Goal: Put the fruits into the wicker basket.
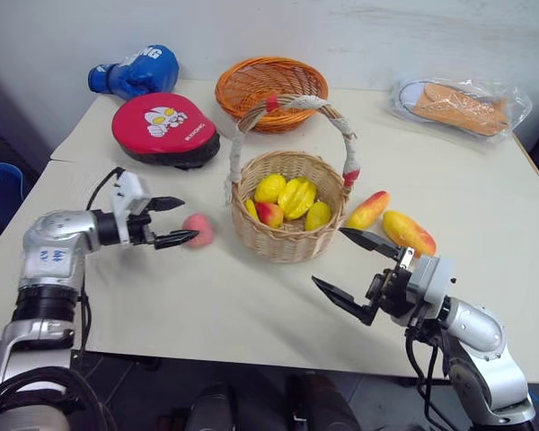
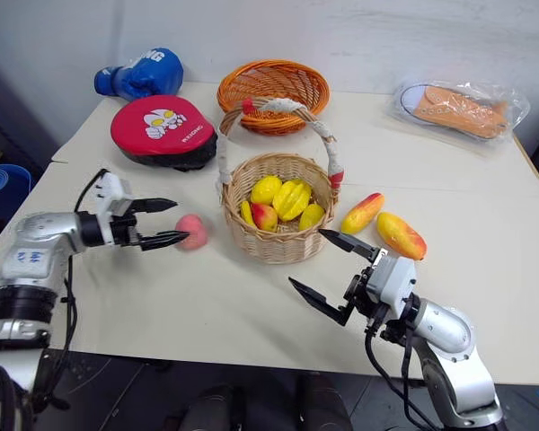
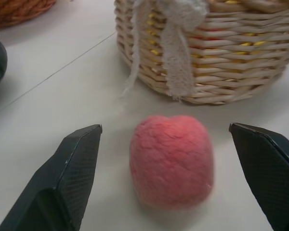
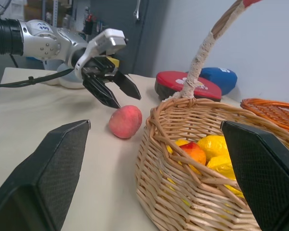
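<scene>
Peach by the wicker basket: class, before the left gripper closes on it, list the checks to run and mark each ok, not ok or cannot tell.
1. Left gripper open: ok.
2. Peach between its fingers: ok in the left wrist view.
3. Fingers clear of the wicker basket: ok.
4. Basket has room on top: ok.
5. Right gripper open, away from the peach: ok.
6. Two mangoes outside the basket: not ok.

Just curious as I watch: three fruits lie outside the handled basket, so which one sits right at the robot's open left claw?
The pink peach, left of the wicker basket, between the left gripper's open fingers. The two mangoes lie on the other side.
</scene>
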Tool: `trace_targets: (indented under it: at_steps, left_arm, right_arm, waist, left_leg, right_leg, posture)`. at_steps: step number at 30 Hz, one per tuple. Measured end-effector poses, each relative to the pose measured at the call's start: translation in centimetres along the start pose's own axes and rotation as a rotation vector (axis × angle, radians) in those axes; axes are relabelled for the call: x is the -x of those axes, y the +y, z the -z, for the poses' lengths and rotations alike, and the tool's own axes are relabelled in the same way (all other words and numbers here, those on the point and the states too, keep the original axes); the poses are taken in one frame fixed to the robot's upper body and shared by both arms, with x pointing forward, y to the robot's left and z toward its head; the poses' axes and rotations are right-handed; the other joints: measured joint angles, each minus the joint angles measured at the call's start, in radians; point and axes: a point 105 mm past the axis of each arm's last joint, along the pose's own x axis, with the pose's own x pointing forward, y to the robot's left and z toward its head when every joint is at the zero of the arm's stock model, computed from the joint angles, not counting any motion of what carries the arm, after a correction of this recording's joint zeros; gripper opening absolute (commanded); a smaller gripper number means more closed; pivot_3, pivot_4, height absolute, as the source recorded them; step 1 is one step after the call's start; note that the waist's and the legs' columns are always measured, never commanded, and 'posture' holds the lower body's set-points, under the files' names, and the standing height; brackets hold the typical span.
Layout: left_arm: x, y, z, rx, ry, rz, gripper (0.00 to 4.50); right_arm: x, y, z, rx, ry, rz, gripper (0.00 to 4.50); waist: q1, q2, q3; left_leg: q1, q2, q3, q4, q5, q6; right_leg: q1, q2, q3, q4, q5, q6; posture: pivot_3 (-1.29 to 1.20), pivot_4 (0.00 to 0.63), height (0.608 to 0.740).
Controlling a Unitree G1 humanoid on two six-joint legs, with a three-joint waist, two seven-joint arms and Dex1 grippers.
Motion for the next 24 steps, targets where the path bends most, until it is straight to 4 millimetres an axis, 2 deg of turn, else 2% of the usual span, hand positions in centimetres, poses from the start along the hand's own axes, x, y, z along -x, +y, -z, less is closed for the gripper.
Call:
trace_targets:
  at_steps: [2, 3, 5, 8, 10, 13, 15, 17, 20, 21, 24]
  left_arm:
    - [-1.2, -0.3, 0.7, 0.037, 0.007, 0.021, 4.45]
    - [-1.6, -0.5, 1.0, 0.042, 0.016, 0.031, 4.28]
    - [-2.0, -0.6, 1.5, 0.047, 0.039, 0.041, 3.84]
    - [-1.9, -0.6, 1.7, 0.046, 0.048, 0.055, 2.87]
    - [-1.6, -0.6, 1.8, 0.041, 0.054, 0.066, 2.48]
    - [-0.4, -0.3, 1.8, 0.036, 0.058, 0.057, 2.45]
    - [1.1, -1.3, 1.1, 0.062, 0.005, 0.124, 2.45]
    - [2.0, -2.8, -0.2, 0.065, -0.034, 0.207, 2.45]
    - [1.6, -4.5, -4.4, -0.028, -0.115, 0.283, 2.45]
    - [0.7, -5.3, -6.7, -0.073, -0.175, 0.3, 2.45]
    - [-2.5, -7.8, -11.5, -0.177, -0.306, 0.335, 2.45]
  right_arm:
    - [0.1, 0.1, -0.1, 0.003, 0.002, 0.009, 4.5]
    - [0.1, 0.1, -0.1, 0.002, 0.004, 0.014, 4.5]
    - [0.2, 0.1, 0.0, 0.002, 0.01, 0.024, 4.5]
    - [0.2, 0.1, -0.1, 0.006, 0.012, 0.033, 4.5]
    - [0.2, 0.1, -0.1, 0.011, 0.013, 0.036, 4.5]
    - [0.2, 0.1, -0.2, 0.018, 0.015, 0.039, 4.5]
    - [0.3, 0.0, -0.2, 0.022, 0.016, 0.052, 4.5]
    - [0.6, -0.8, -0.5, 0.018, 0.009, 0.104, 4.5]
    - [1.1, -2.2, -1.1, 0.007, -0.015, 0.199, 4.5]
    - [1.4, -2.6, -1.2, 0.004, -0.014, 0.228, 4.5]
    - [1.5, -3.2, -1.5, 0.01, -0.018, 0.26, 4.5]
  waist:
    - [-0.001, 0.0, 0.0]
    - [-0.002, 0.0, 0.0]
    - [-0.002, 0.0, 0.0]
    - [-0.002, 0.0, 0.0]
    - [-0.002, 0.0, 0.0]
    - [-0.002, 0.0, 0.0]
    - [-0.005, 0.0, 0.0]
    - [-0.002, 0.0, 0.0]
    - [0.013, 0.0, 0.0]
    - [0.024, 0.0, 0.0]
    - [0.033, 0.0, 0.0]
  left_leg:
    - [0.0, 0.001, 0.0, 0.0, 0.0, 0.0]
    - [0.0, 0.001, 0.001, 0.001, 0.0, 0.0]
    - [0.0, 0.002, 0.001, 0.001, 0.0, -0.001]
    - [0.0, 0.002, 0.001, 0.001, 0.001, -0.001]
    - [0.0, 0.003, 0.001, 0.001, 0.001, -0.001]
    - [0.0, 0.003, 0.001, 0.001, 0.001, -0.001]
    - [0.0, 0.004, 0.002, 0.0, 0.001, -0.001]
    - [0.0, 0.005, 0.001, 0.001, 0.001, -0.002]
    - [0.0, 0.004, -0.001, 0.002, 0.001, -0.001]
    - [0.0, 0.003, -0.001, 0.003, 0.0, -0.001]
    - [0.0, 0.0, -0.001, 0.004, -0.001, 0.001]
  right_leg:
    - [0.0, 0.001, 0.0, 0.0, 0.0, 0.0]
    - [0.0, 0.001, 0.0, 0.0, 0.0, 0.0]
    - [0.0, 0.002, 0.001, 0.0, 0.0, 0.0]
    - [0.0, 0.003, 0.001, 0.0, 0.0, 0.0]
    - [0.0, 0.003, 0.002, 0.0, 0.0, 0.0]
    - [0.0, 0.003, 0.002, 0.0, 0.0, 0.0]
    - [-0.001, 0.004, 0.003, 0.0, 0.0, 0.0]
    - [0.0, 0.004, 0.003, 0.0, 0.0, 0.0]
    - [0.002, 0.002, 0.003, 0.0, 0.0, 0.0]
    - [0.002, 0.001, 0.003, 0.0, 0.0, 0.0]
    - [0.004, 0.001, 0.005, 0.0, 0.001, 0.002]
  posture:
    - [0.0, 0.15, 0.74]
    - [0.0, 0.15, 0.74]
    - [0.0, 0.15, 0.74]
    - [0.0, 0.15, 0.74]
    - [0.0, 0.15, 0.74]
    - [0.0, 0.15, 0.74]
    - [0.0, 0.15, 0.74]
    - [0.0, 0.15, 0.74]
    - [0.0, 0.15, 0.74]
    - [0.0, 0.15, 0.74]
    - [0.0, 0.15, 0.74]
